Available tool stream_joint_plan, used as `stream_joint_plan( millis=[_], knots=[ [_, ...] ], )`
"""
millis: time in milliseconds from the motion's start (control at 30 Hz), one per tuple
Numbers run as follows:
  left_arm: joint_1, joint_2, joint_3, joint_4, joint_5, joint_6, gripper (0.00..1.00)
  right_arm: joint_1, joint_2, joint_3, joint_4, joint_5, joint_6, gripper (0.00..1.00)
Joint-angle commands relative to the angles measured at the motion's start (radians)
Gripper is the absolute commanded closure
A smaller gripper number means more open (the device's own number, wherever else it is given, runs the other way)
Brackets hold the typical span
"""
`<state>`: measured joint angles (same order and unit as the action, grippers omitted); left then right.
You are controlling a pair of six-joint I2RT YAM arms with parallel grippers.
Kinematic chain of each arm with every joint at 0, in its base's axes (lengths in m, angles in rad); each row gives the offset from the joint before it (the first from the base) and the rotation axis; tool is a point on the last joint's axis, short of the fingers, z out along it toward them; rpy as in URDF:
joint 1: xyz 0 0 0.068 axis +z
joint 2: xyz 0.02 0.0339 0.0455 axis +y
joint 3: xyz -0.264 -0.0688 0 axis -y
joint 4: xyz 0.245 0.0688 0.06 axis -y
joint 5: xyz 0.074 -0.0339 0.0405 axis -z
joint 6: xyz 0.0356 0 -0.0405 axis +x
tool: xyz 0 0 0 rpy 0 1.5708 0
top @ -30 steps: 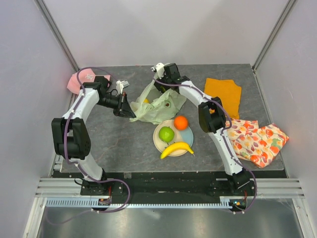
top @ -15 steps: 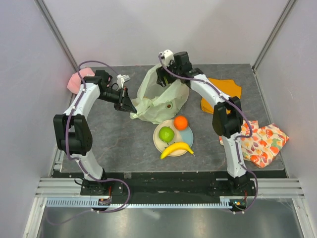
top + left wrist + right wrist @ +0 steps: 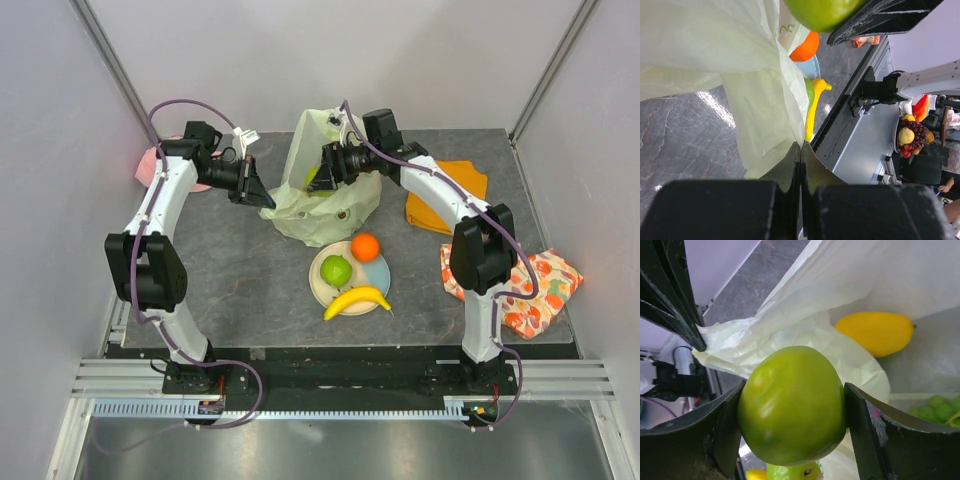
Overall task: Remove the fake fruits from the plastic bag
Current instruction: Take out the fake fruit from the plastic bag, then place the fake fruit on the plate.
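Right claw grasping green pear, long axis crosswise to grip; left claw clenched on plastic bag.

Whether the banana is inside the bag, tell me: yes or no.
No, the yellow banana lies on the plate beside the green apple, outside the plastic bag.

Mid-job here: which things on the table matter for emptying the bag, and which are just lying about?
Job: plastic bag, pinched by left gripper; green pear in right gripper; yellow mango inside the bag; apple, orange, banana on the plate.
Lying about: orange cloth, floral cloth, pink cap.
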<state>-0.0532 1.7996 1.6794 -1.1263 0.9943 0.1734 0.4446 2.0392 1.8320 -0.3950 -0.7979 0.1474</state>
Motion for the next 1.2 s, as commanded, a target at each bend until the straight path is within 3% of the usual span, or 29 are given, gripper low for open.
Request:
stream_joint_plan(
  millis=[0, 67, 267, 367, 533, 667, 767, 1167],
  knots=[
    [-0.004, -0.008, 0.057, 0.006, -0.012, -0.003, 0.98, -0.015, -0.062, 0.032, 0.042, -0.095, 0.101, 0.37],
    [-0.002, -0.011, 0.056, 0.005, -0.020, -0.003, 0.98, -0.018, -0.089, 0.064, -0.014, -0.106, 0.086, 0.38],
    [-0.002, -0.014, 0.043, 0.020, -0.025, -0.006, 0.98, -0.018, -0.224, 0.171, -0.322, -0.060, -0.205, 0.41],
    [-0.002, -0.014, 0.045, 0.023, -0.029, -0.008, 0.98, -0.018, -0.334, 0.100, -0.462, 0.003, -0.379, 0.43],
    [0.000, -0.016, 0.045, 0.026, -0.029, -0.008, 0.99, -0.018, -0.567, -0.271, -0.574, 0.179, -0.655, 0.45],
    [0.000, -0.023, 0.049, 0.028, -0.036, -0.011, 0.98, -0.020, -0.642, -0.514, -0.573, 0.270, -0.660, 0.48],
    [0.000, -0.028, 0.045, 0.026, -0.042, -0.011, 0.98, -0.020, -0.636, -0.579, -0.559, 0.269, -0.603, 0.49],
    [0.000, -0.069, -0.015, 0.026, -0.063, 0.001, 0.99, -0.018, -0.409, -0.593, -0.417, 0.315, -0.448, 0.47]
  ],
)
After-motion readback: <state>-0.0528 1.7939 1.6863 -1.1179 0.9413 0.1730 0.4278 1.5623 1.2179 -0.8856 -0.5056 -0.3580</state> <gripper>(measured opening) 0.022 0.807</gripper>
